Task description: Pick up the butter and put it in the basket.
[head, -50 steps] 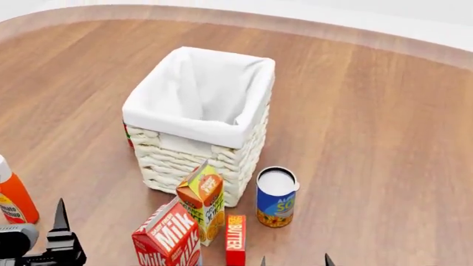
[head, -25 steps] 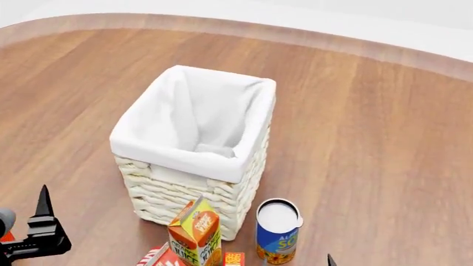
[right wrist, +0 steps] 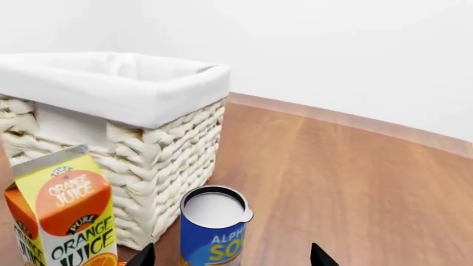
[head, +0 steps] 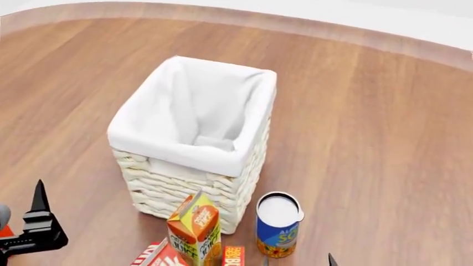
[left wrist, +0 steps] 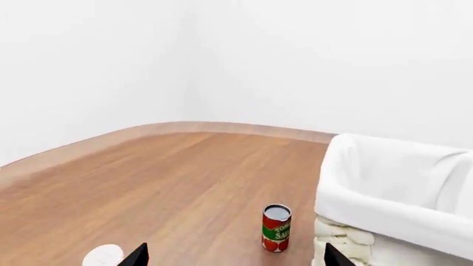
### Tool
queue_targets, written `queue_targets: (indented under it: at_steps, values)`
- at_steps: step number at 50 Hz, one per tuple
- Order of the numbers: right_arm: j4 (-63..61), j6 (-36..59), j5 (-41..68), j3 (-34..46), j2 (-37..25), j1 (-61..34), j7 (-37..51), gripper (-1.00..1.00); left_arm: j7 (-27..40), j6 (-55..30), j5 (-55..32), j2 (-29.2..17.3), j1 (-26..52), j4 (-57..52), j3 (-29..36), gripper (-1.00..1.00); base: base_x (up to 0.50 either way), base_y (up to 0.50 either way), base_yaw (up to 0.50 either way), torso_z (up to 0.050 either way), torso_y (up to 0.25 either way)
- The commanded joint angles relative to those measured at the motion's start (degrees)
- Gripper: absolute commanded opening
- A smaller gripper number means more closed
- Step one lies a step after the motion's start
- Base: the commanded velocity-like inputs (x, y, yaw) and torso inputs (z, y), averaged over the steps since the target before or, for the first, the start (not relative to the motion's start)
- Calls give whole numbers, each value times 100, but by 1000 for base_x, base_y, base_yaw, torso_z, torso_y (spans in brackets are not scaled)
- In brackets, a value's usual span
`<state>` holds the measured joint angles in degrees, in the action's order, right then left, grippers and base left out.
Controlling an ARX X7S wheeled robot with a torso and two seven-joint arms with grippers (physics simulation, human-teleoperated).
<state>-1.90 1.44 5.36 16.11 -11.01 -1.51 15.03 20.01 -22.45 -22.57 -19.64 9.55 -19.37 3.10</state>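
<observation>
Red, with white lettering and an orange-yellow end, the slim butter box [head: 234, 256] was only partly in the head view, cut off by the picture's lower edge. It lay on the brown wood-grain floor [head: 369, 127], between the orange-and-yellow gable-top juice carton [head: 195, 228] and the blue soup can with its white lid [head: 278, 224], just beside both. Contact with either could not be determined. The butter was outside the tall cream-white woven wicker basket with a white cloth liner folded over its rim [head: 190, 156], which stood upright just behind the carton and the can. A corner of the red-and-white milk carton [head: 157, 256] showed beside the juice carton at the lower edge.

Neither gripper held anything. In the right wrist view, the right gripper [right wrist: 231, 256] showed two dark fingertips [right wrist: 144, 256] set well apart, framing the soup can, with the juice carton and basket close alongside. In the left wrist view, the left gripper [left wrist: 231, 256] likewise had its fingertips [left wrist: 137, 256] spread wide and clear of any object. A small red-and-green tomato can [left wrist: 276, 228] stood upright on the floor just beside the basket wall. A white round object [left wrist: 103, 256] lay near one fingertip; its nature could not be determined.
</observation>
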Motion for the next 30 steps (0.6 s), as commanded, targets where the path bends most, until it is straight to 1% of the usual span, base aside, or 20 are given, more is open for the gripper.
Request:
queue_targets:
  at_steps: [1,5,12,14,30]
  values:
    - [-36,0,-73,-139,53,-38,-125,100,-374,-142,195,372,73,48,-416,100,0,0,0,10,-250]
    - [-29,-7,-57,-127,46,-43,-118,100,-345,-200,142,375,89,42,-444,100,0,0,0,10,-224]
    - [-44,9,-46,-100,27,-47,-98,100,-331,-125,200,349,25,-29,-395,100,0,0,0,4,-75]
    - [-84,29,-47,-95,17,-35,-84,100,-301,-98,277,345,30,-13,-349,100,0,0,0,0,-250]
    - [-90,21,-31,-27,-24,-54,-52,100,-256,-224,89,340,89,4,-440,100,0,0,0,2,-250]
